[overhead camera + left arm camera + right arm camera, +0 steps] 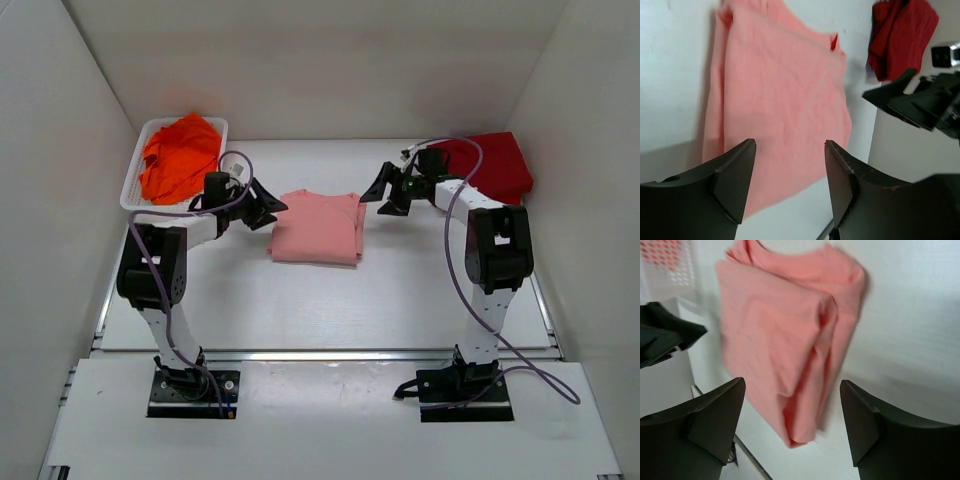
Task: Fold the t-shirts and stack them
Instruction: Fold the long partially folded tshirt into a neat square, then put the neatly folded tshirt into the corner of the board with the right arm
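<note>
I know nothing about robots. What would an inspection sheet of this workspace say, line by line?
Surface: white table, bare between the arm bases and the shirts.
Job's things: salmon-pink cloth t-shirt folded at the centre; dark red cloth t-shirt at the far right edge; bright orange cloth t-shirt crumpled in the white slotted plastic basket at far left.
Clutter: nothing seen.
Grippers: left gripper and right gripper both open and empty, one on each side of the pink shirt.
Cables: a purple cable loops along the left arm and the right arm, neither lying on a shirt.
Surroundings: plain white walls on three sides.
</note>
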Action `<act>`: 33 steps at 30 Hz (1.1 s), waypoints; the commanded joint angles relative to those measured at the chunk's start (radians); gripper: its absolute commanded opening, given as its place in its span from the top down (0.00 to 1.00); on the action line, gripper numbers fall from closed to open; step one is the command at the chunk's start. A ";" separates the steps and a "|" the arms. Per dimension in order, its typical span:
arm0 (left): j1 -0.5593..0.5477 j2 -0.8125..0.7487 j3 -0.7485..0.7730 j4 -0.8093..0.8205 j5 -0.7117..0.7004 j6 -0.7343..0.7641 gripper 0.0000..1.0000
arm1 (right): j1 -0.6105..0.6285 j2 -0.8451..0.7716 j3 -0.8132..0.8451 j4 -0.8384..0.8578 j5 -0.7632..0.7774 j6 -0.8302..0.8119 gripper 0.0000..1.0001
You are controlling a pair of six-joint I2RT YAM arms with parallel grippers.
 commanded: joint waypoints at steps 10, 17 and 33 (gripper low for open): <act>0.027 -0.492 -0.417 0.080 0.069 -0.031 0.36 | 0.102 0.047 -0.194 0.217 -0.043 0.052 0.00; 0.035 -0.621 -0.456 0.057 0.073 -0.073 0.36 | 0.206 0.255 0.057 0.090 -0.069 0.099 0.25; 0.021 -0.661 -0.524 0.086 0.078 -0.091 0.37 | 0.077 0.070 0.268 -0.398 0.803 -0.615 1.00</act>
